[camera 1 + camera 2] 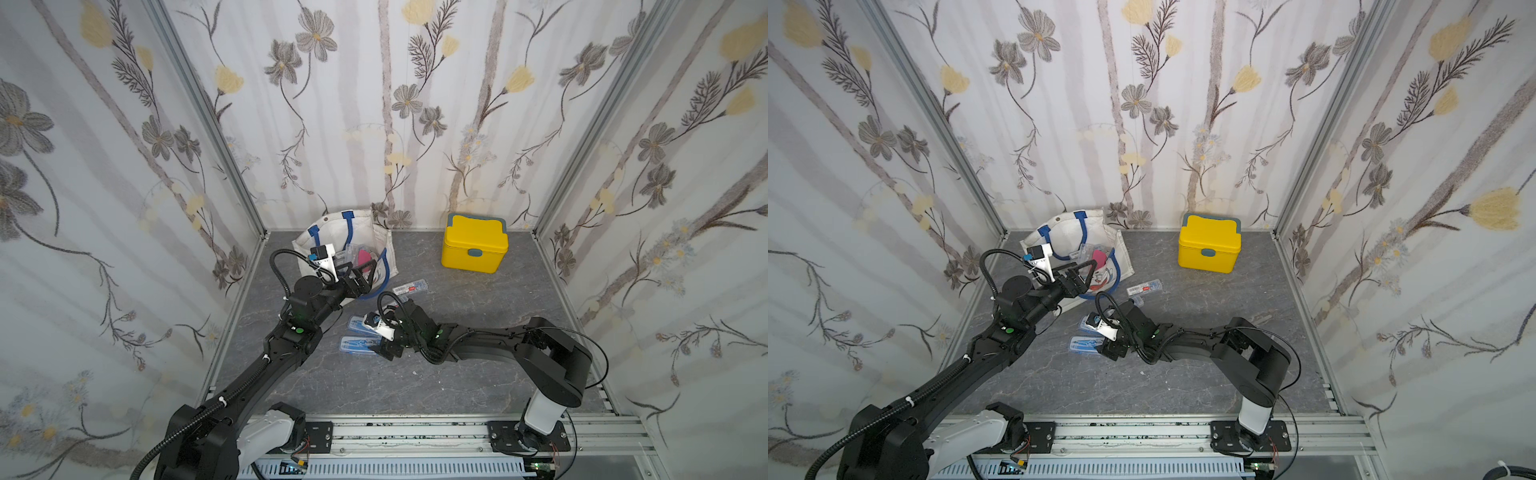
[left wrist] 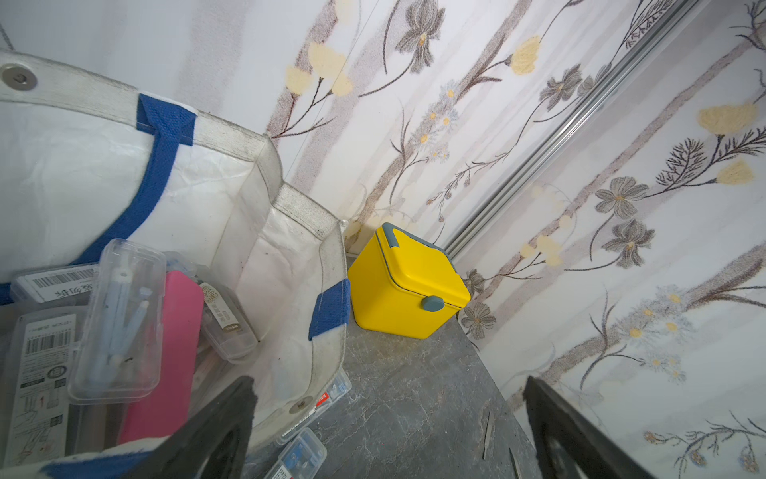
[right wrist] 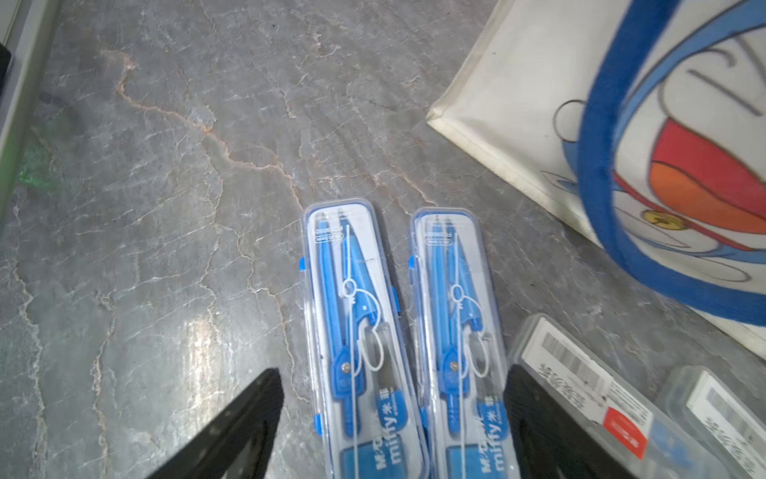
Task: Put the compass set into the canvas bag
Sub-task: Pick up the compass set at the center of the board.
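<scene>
Fingers of my right gripper (image 3: 393,373) stand apart around one compass set (image 3: 348,331) and a second compass set (image 3: 456,331), side by side on the table (image 3: 166,207) near the canvas bag (image 3: 518,103), gripping neither. Left wrist view, unlike the right, shows me inside the bag: clear cases (image 2: 120,315), a pink case (image 2: 166,352). Left gripper (image 2: 389,379) gapes empty at its rim.

"miffy" on compass set (image 3: 357,331); same on neighbour case (image 3: 461,331)
</scene>
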